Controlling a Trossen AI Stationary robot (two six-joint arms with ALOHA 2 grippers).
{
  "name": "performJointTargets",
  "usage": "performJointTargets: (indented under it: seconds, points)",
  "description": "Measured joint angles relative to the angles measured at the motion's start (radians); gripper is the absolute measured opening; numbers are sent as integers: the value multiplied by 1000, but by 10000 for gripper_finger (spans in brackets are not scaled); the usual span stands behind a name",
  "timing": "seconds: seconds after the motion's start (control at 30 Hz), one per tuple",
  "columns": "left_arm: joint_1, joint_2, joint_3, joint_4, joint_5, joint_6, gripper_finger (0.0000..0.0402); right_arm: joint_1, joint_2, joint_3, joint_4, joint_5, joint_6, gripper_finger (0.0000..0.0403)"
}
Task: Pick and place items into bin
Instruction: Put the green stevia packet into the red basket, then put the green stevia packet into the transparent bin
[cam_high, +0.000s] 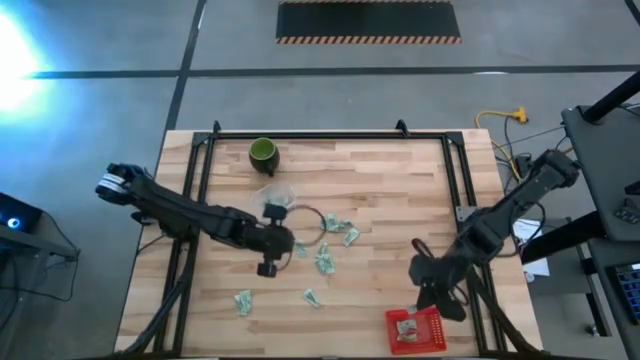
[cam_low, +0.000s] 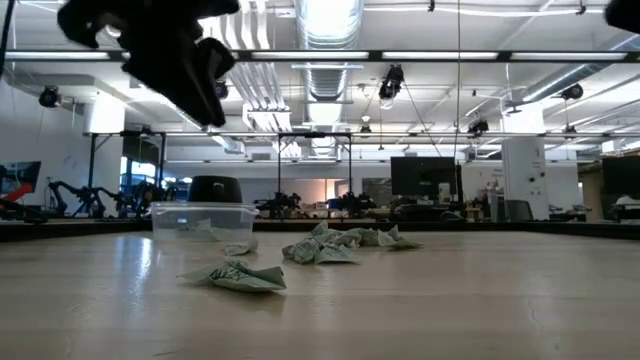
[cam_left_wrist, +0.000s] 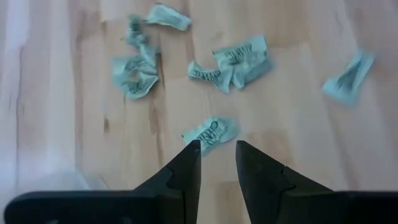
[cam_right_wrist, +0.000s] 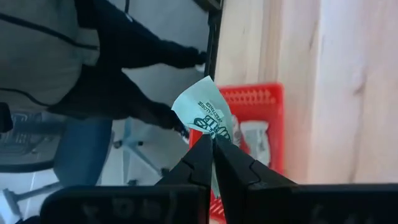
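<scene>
Several pale green-and-white packets (cam_high: 335, 226) lie scattered on the wooden table (cam_high: 400, 190), and they also show in the low view (cam_low: 235, 275). My left gripper (cam_left_wrist: 217, 146) hovers open over them (cam_high: 292, 244), slanting down. One packet (cam_left_wrist: 211, 132) lies just past its fingertips, with nothing between the fingers. My right gripper (cam_right_wrist: 212, 146) is shut on a packet (cam_right_wrist: 204, 115) near the red bin (cam_high: 415, 330) at the table's near right. The bin (cam_right_wrist: 261, 102) holds other packets (cam_right_wrist: 255, 140). My right gripper pinches one end of the packet (cam_right_wrist: 211, 134) between its two fingertips. The fingers slant downward toward the bin. The rest of the packet sticks out beyond the fingertips, lifted clear of the table and the bin.
A dark green cup (cam_high: 262, 152) stands at the far left of the table. A clear plastic container (cam_high: 275, 192) sits beside my left arm (cam_low: 203, 220). Black frame rails (cam_high: 330, 135) run along the table's edges. A person in dark clothes shows beyond the near edge (cam_right_wrist: 124, 56).
</scene>
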Motion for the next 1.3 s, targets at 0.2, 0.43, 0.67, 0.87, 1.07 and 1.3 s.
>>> performJointTargets:
  seconds: [0.2,0.43,0.67,0.87,1.07,1.3]
  points:
    - [30,123,11,7,0,118,85,60,61,0,54,2,78,8]
    - [41,232,29,11,7,202,85,92,113,-1,122,2,140,9]
    - [49,250,29,59,7,215,85,123,136,-1,153,2,191,8]
    - [63,239,31,78,-2,210,85,146,174,-1,155,0,205,9]
    - [69,239,29,77,-3,209,85,156,231,-1,152,1,205,11]
    - [70,239,29,79,-31,209,85,158,257,-1,148,3,212,54]
